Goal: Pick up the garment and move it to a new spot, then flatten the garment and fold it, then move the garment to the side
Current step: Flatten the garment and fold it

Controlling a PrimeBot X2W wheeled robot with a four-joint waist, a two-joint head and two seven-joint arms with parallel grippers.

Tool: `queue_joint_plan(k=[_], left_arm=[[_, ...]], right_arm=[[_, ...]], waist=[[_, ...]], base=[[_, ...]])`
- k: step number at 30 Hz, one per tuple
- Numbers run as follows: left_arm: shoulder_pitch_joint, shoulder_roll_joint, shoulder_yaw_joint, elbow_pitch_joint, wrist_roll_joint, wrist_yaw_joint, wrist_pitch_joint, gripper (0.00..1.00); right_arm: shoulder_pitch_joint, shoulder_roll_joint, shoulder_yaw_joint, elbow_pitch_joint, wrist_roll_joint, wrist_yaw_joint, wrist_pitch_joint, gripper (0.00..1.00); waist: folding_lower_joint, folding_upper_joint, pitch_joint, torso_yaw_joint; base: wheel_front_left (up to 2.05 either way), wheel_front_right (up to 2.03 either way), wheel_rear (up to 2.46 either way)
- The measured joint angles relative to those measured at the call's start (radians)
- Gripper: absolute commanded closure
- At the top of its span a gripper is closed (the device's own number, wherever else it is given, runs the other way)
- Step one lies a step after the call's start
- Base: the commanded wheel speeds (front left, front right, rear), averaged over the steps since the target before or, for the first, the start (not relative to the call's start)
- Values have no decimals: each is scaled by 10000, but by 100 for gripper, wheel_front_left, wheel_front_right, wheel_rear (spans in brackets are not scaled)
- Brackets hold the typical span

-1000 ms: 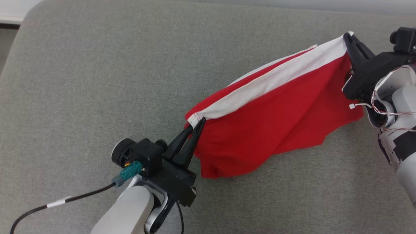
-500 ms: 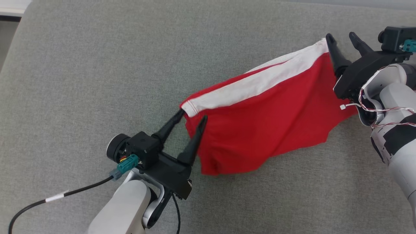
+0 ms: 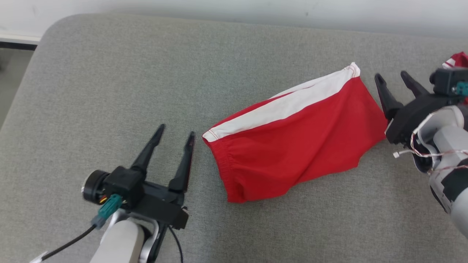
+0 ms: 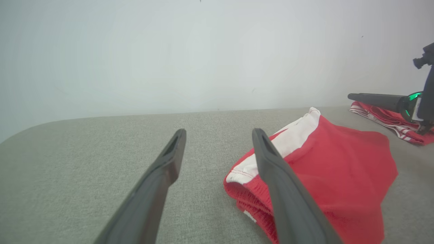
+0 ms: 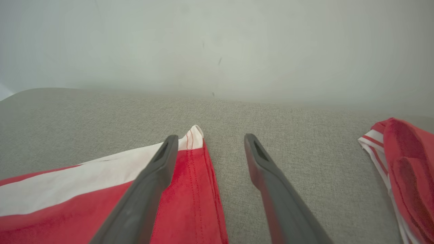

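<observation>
The garment (image 3: 292,146) is red with a white band along its far edge; it lies loosely spread on the grey cushioned surface (image 3: 146,73), right of centre. My left gripper (image 3: 176,132) stands open just left of the garment's near-left corner, apart from the cloth. My right gripper (image 3: 392,76) is open beside the garment's far-right corner, holding nothing. The left wrist view has the garment (image 4: 339,169) behind the right finger (image 4: 281,189). In the right wrist view the garment's white-edged corner (image 5: 190,142) lies by the left finger (image 5: 152,183).
A second red cloth with white stripes (image 3: 457,60) lies at the far right edge, also in the right wrist view (image 5: 403,162). A pale wall (image 3: 234,11) backs the surface. The surface's rounded corner (image 3: 47,33) is at the far left.
Both grippers opened and let go of the garment's corners, then drew back from it. The garment dropped flat onto the surface. The head camera has shifted too.
</observation>
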Motion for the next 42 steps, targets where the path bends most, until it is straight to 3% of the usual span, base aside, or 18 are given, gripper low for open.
queue_joint_plan(k=[8,15,25,27,28,36,42], left_arm=[[1190,-222,1745,-1037,1256,539,0,0],[2377,-554,3026,-1632,1816,1026,0,0],[3411,-972,3875,-1914,2140,871,0,0],[3413,-997,3940,-1941,2153,863,0,0],[3425,-1011,3937,-1975,2171,865,0,0],[3607,-1066,4013,-1797,2272,698,0,0],[3905,-1076,4224,-1743,2345,621,0,0]], right_arm=[[818,-382,416,196,562,0,-278,0],[1163,-349,742,487,830,0,-405,0],[1418,25,1252,1260,1152,0,320,0],[1436,136,1283,1298,1317,0,489,75],[1432,155,1310,1321,1361,0,529,100],[1532,322,1344,1315,1756,0,301,100],[2019,173,1356,606,2197,0,-119,100]], waist=[[-1,0,-421,197],[0,0,-561,294],[1,0,-584,395],[1,0,-607,422],[0,-1,-629,428],[1,0,-1009,305],[1,0,-1387,-30]], base=[[0,0,0],[0,0,0],[0,0,0],[0,0,0],[0,0,0],[0,0,0],[0,0,0]])
